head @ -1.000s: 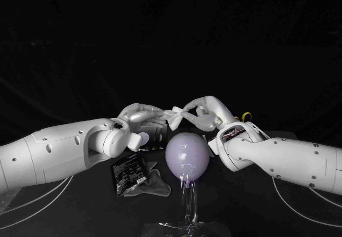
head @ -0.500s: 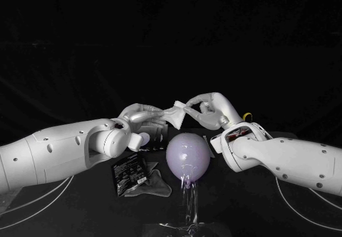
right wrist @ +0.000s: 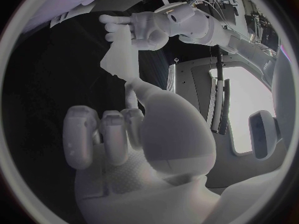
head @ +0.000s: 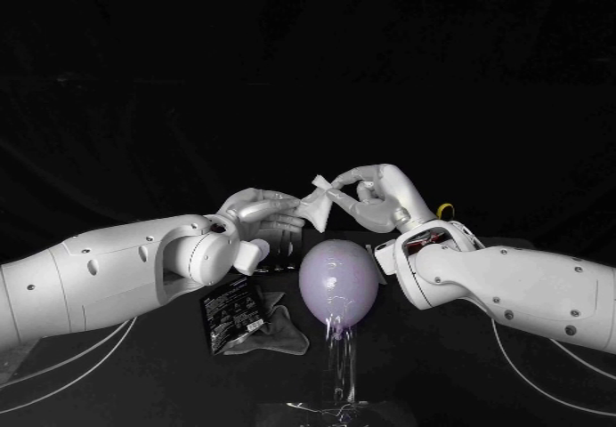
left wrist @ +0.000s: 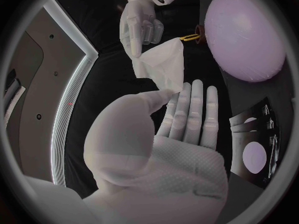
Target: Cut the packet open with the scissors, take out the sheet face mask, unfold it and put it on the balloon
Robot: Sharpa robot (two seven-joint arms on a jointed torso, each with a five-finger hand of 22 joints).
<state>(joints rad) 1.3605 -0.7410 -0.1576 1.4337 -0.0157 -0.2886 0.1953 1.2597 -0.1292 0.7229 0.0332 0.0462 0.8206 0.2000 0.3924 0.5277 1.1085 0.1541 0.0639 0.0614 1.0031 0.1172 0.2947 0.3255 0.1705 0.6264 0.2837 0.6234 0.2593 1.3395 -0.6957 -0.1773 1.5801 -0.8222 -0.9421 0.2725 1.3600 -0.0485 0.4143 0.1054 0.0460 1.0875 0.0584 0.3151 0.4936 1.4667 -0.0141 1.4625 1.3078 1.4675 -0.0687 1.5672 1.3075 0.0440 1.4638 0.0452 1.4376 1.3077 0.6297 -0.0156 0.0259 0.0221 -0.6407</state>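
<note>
A black bench (head: 436,382) lies under dim light, and behind it hangs a black backdrop (head: 308,80), faintly creased, closing off the far side of the room

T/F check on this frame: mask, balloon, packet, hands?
1. The left hand and right hand both hold the sheet mask. True.
2. The sheet mask is on the balloon. False: it is held in the air above it.
3. The packet lies on the table beside the balloon. True.
4. The right hand is empty. False: it pinches the sheet mask.
</note>
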